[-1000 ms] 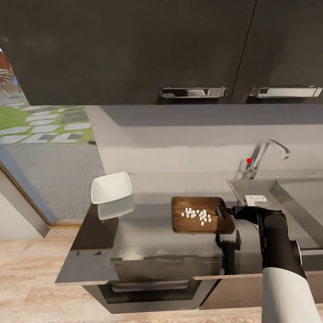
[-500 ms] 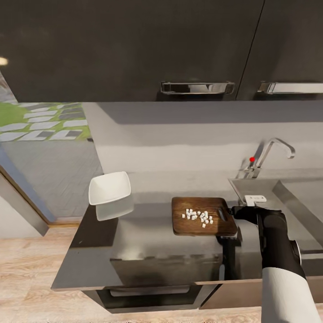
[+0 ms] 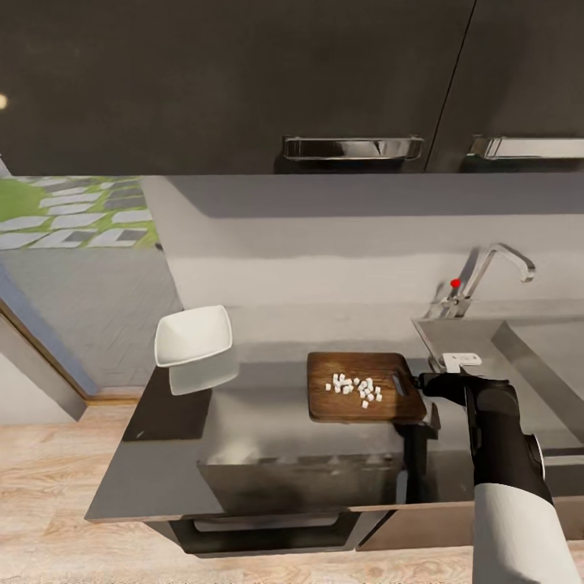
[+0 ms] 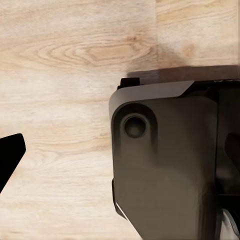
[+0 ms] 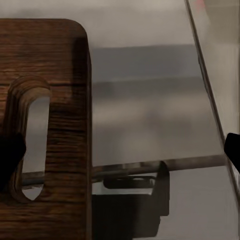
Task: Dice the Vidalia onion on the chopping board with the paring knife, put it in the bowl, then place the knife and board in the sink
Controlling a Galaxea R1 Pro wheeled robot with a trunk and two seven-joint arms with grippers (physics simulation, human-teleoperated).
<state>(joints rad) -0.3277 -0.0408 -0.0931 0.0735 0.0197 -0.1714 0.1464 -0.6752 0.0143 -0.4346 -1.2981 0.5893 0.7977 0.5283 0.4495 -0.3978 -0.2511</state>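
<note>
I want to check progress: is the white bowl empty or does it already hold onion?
Empty. The bowl shows a plain white inside; the diced onion lies on the chopping board.

wood-plank floor (image 4: pixel 65 75) | dark grey robot body (image 4: pixel 165 170), perhaps the base | black tool fingertip (image 4: pixel 10 155)

The head camera moved — the whole view shifted — while the chopping board (image 3: pixel 363 386) kept its countertop spot.

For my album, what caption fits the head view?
Right hand at the board, diced onion on it, bowl waiting.
</note>
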